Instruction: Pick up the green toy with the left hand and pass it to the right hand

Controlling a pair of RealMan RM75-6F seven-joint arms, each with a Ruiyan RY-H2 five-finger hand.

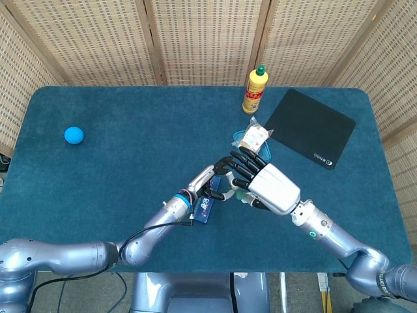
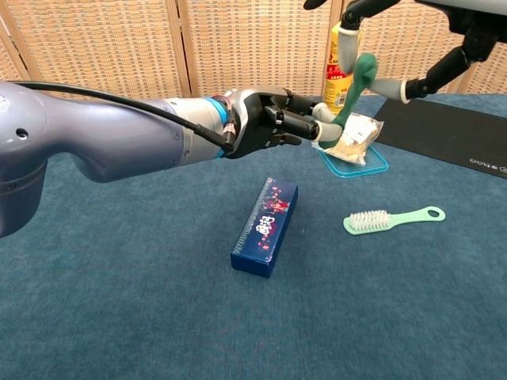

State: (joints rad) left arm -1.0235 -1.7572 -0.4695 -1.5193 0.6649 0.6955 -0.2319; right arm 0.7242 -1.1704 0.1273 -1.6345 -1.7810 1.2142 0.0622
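Observation:
The green toy (image 2: 355, 85) is a long soft piece held nearly upright above the table. My left hand (image 2: 261, 123) pinches its lower end from the left. My right hand (image 1: 270, 187) hovers over it, its fingers (image 2: 391, 87) spread on both sides of the toy's upper end. Whether they press on it I cannot tell. From the head view the two hands meet at mid-table, and only a sliver of the toy (image 1: 237, 193) shows between my left hand (image 1: 210, 182) and the right one.
A dark blue box (image 2: 266, 226) lies under my left hand, and a green brush (image 2: 392, 218) to its right. Behind them are a snack packet on a blue tray (image 2: 354, 161), a yellow bottle (image 1: 255, 89) and a black pad (image 1: 311, 127). A blue ball (image 1: 73, 135) sits far left.

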